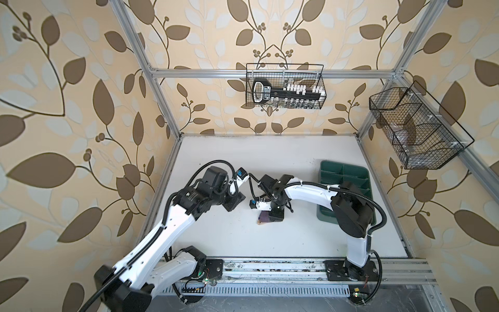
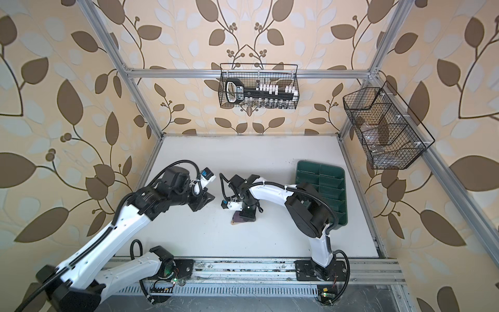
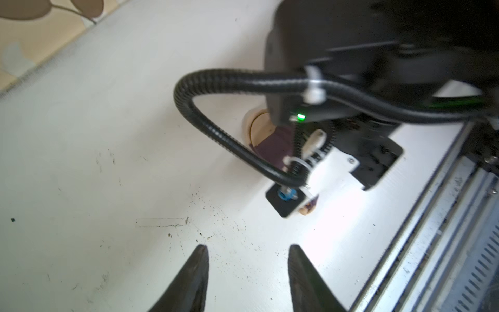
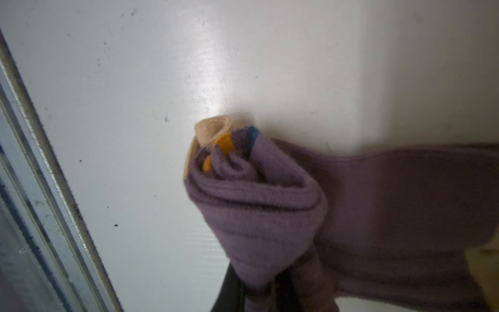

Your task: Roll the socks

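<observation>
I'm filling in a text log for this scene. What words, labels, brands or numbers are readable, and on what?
None can be read.
Label on the black handle in the wall basket: lettering, too blurred to read.
Socks, tray: no text seen.

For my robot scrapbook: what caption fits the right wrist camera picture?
The right gripper pinches a partly rolled purple sock, its beige toe peeking out, on the white table.

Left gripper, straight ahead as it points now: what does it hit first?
Probably the right arm's wrist camera, purple sock just behind it. If the left gripper is tilted down, its fingers meet bare table first; depth unclear.
</observation>
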You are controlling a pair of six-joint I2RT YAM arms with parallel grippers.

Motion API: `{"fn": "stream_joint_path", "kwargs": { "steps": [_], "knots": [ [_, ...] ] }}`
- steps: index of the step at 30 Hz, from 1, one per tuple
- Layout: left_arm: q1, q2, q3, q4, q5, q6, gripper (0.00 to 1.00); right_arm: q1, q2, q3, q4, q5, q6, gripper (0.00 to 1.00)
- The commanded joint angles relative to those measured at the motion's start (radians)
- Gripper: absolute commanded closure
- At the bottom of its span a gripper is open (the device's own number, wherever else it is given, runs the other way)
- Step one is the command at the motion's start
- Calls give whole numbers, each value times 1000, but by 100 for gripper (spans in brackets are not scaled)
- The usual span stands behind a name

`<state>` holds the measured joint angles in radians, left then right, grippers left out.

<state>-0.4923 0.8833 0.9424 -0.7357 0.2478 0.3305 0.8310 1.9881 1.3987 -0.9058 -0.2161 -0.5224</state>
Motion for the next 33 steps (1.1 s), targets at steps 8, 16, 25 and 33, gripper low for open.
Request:
{"fn": "stream_joint_path", "kwargs": {
  "steps": [8, 16, 25, 33],
  "knots": [
    [-238, -4, -20, -35, -119, 199, 44, -54, 152, 28, -29, -24, -62, 95],
    [-473, 373, -70, 164, -381, 298, 42, -79, 199, 37, -29, -48, -111, 90],
    [-480, 593, -47, 284, -286, 276, 42, -89, 204, 36, -8, -69, -125, 90],
    [-475, 713, -42, 330, -293, 263, 59, -92, 191, 30, -2, -72, -130, 88]
  ]
}}
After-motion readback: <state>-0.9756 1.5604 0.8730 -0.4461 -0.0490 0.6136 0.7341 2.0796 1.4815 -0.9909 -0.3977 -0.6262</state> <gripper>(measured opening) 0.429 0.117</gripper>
